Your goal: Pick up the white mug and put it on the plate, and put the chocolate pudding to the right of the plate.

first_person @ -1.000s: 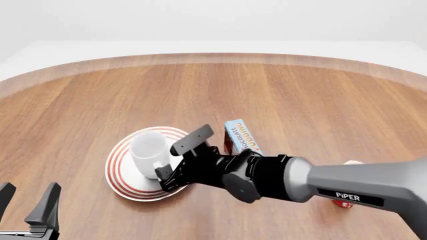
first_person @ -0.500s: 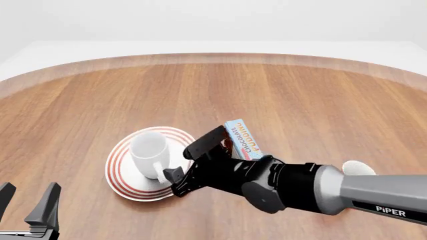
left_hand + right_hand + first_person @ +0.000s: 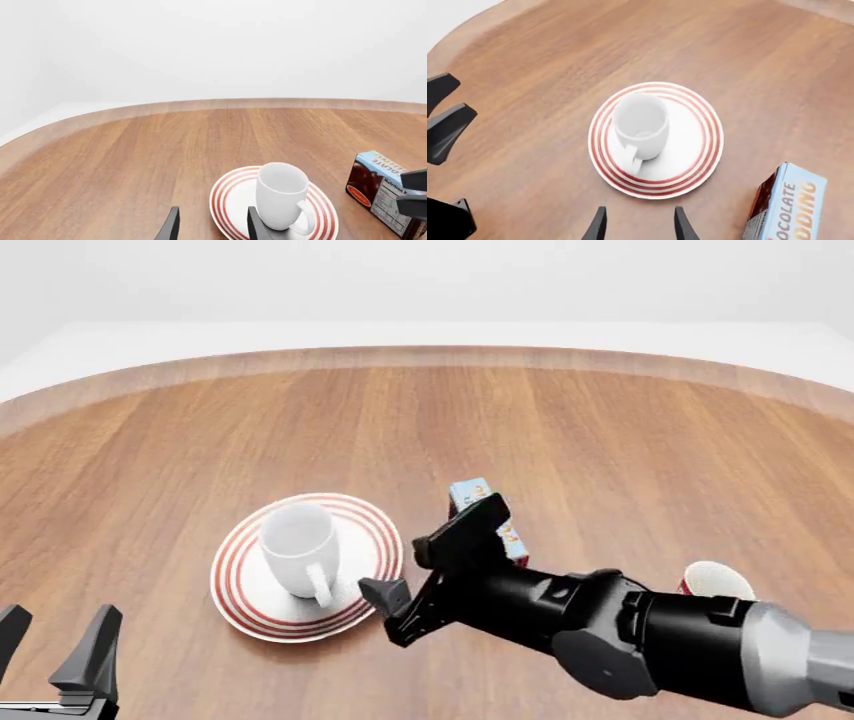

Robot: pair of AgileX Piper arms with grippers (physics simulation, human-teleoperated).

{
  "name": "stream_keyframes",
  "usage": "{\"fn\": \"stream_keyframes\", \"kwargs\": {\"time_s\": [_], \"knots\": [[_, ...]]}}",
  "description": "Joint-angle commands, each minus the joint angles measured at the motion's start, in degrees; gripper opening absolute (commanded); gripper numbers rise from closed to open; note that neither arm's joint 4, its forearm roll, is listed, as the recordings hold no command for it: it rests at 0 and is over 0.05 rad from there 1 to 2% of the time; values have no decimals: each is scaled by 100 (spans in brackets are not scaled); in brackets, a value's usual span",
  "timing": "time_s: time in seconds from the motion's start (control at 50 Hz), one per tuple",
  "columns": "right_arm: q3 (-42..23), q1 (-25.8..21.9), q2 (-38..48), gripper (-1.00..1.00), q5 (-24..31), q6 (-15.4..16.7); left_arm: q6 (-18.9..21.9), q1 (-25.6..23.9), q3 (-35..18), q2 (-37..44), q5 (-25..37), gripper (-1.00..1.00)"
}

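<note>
White mug (image 3: 299, 544): upright on the plate (image 3: 254, 611), handle toward the arms.
Chocolate pudding (image 3: 489, 522): on the counter (image 3: 601, 430), just right of the plate.
Right end effector (image 3: 430, 576): spread, empty, above the plate's right edge.
Left end effector (image 3: 54, 648): spread, empty, near corner.

A bare simulated test scene, not a lived-in room: one rounded wood-grain worktop (image 3: 601, 430) with a pale edge, set against a blank white backdrop (no walls, furniture or windows), everything evenly lit and render-smooth.
</note>
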State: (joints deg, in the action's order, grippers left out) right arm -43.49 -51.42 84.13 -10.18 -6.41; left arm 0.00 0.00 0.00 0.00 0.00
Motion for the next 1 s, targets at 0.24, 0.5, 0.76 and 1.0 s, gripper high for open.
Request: {"fn": "stream_keyframes", "kwargs": {"time_s": [0.24, 0.5, 0.76, 1.0], "knots": [[921, 140, -1083, 100, -143, 103, 0, 0, 0, 0, 0, 100], [1459, 274, -1735, 100, -230, 61, 0, 0, 0, 0, 0, 100], [1811, 369, -2205, 100, -293, 8, 0, 0, 0, 0, 0, 100], [2161, 590, -2778, 100, -36, 74, 0, 0, 0, 0, 0, 100]]}}
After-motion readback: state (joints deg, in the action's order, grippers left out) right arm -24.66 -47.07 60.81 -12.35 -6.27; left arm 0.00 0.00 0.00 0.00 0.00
